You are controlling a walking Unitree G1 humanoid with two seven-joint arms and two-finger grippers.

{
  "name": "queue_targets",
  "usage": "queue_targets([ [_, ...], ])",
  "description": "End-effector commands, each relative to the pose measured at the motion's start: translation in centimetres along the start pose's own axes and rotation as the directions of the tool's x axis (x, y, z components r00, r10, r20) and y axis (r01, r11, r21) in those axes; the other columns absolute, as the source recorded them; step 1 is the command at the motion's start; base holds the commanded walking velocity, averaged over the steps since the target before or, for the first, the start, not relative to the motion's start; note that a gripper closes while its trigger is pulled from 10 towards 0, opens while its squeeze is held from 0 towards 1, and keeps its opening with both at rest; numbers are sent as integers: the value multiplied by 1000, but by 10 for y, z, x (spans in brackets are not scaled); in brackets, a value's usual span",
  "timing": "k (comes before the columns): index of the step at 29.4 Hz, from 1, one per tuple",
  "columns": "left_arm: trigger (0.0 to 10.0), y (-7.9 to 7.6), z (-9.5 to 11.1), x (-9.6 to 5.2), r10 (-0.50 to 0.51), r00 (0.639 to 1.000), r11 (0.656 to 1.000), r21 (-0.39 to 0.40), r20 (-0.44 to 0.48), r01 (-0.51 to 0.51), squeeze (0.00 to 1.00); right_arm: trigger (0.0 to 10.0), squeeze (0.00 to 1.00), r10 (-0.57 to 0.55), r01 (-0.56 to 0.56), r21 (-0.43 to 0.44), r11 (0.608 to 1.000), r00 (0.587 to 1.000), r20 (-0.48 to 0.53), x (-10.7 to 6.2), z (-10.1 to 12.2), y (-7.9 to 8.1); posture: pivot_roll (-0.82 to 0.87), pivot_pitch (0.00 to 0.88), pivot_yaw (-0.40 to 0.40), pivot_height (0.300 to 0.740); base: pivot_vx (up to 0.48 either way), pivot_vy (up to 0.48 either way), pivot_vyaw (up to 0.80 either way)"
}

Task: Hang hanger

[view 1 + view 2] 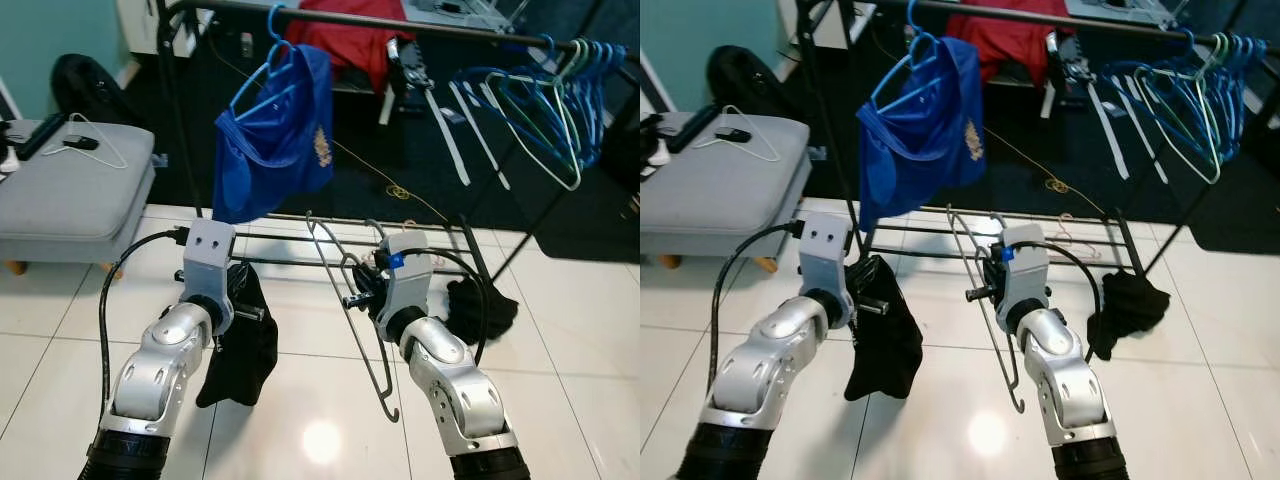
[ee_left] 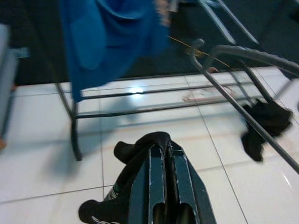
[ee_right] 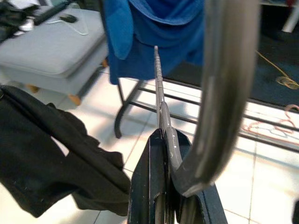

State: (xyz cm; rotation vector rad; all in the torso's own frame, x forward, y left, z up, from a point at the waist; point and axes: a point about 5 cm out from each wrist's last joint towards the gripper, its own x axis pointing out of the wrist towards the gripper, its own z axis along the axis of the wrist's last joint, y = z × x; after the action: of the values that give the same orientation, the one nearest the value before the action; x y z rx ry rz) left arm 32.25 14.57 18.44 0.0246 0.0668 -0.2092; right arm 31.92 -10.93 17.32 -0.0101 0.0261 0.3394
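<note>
My right gripper (image 1: 356,292) is shut on a grey hanger (image 1: 352,300), which stands upright with its hook up beside the gripper. The hanger's bar (image 3: 161,98) runs out between the fingers in the right wrist view. My left gripper (image 1: 243,300) is shut on a black garment (image 1: 245,345) that droops below it; the cloth (image 2: 140,147) bunches over the fingers in the left wrist view. Behind stands a clothes rack whose top rail (image 1: 400,22) carries a blue shirt (image 1: 275,135) on a blue hanger.
Several blue and green hangers (image 1: 560,100) hang at the rail's right end. Another dark garment (image 1: 480,305) lies on the tiles by the rack's right leg. A grey ottoman (image 1: 70,190) stands at the left. The rack's low bars (image 1: 300,262) cross just ahead.
</note>
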Motion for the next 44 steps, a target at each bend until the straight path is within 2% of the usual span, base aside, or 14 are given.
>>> queue_targets([
  [1,10000,0,-3,1,46,999,995,-85,-26,-48,0,10000,0,-21,21,-5,1000,1000,-18,-4,-3,-6,-50,201,-61,740,0,0,0],
  [9,10000,5,-1,3,74,997,996,-56,-19,-75,0,10000,0,-14,13,-12,1000,999,-43,-3,-5,-7,-48,199,-66,740,0,0,0],
  [14,10000,11,10,6,50,997,997,51,52,-52,0,10000,0,82,-54,119,991,967,-242,-5,-23,2,-50,210,-68,740,0,0,0],
  [16,10000,1,15,6,-120,987,980,174,104,101,0,10000,0,202,-143,198,970,923,-326,-11,-32,14,-50,208,-70,740,0,0,0],
  [18,10000,-3,16,5,-181,977,968,193,111,158,0,10000,0,217,-160,188,969,915,-339,-12,-33,16,-50,208,-70,740,0,0,0],
  [20,10000,-8,20,4,-283,952,924,300,116,238,0,10000,0,218,-177,144,974,907,-360,-13,-34,16,-53,212,-73,740,0,0,0],
  [22,10000,-11,19,6,-376,925,815,496,60,299,4,10000,0,216,-185,117,976,904,-368,-12,-33,16,-51,214,-75,740,0,0,0],
  [27,10000,-4,17,10,-467,883,602,714,-50,359,0,10000,0,191,-168,93,981,907,-374,-12,-30,15,-48,208,-67,740,0,0,0],
  [30,10000,-4,17,10,-467,883,602,714,-50,359,0,10000,0,191,-168,93,981,907,-374,-12,-30,15,-48,208,-67,740,0,0,0],
  [32,10000,-2,17,11,-479,876,575,732,-61,366,0,10000,0,191,-167,96,981,904,-383,-12,-28,15,-48,208,-67,740,0,0,0],
  [33,10000,2,17,15,-475,876,526,770,-86,361,0,10000,0,192,-171,89,981,899,-394,-14,-26,15,-52,213,-58,740,0,0,0],
  [36,10000,2,17,15,-475,876,526,770,-86,361,0,10000,0,192,-171,89,981,899,-394,-14,-26,15,-52,213,-58,740,0,0,0],
  [37,10000,8,18,21,-450,887,491,800,-107,345,0,10000,0,213,-196,85,977,883,-418,-18,-24,16,-54,214,-56,740,0,0,0],
  [44,10000,19,28,33,-398,910,410,865,-115,289,0,10000,0,241,-297,-28,954,825,-512,-31,-24,4,-54,219,-47,740,0,0,0],
])
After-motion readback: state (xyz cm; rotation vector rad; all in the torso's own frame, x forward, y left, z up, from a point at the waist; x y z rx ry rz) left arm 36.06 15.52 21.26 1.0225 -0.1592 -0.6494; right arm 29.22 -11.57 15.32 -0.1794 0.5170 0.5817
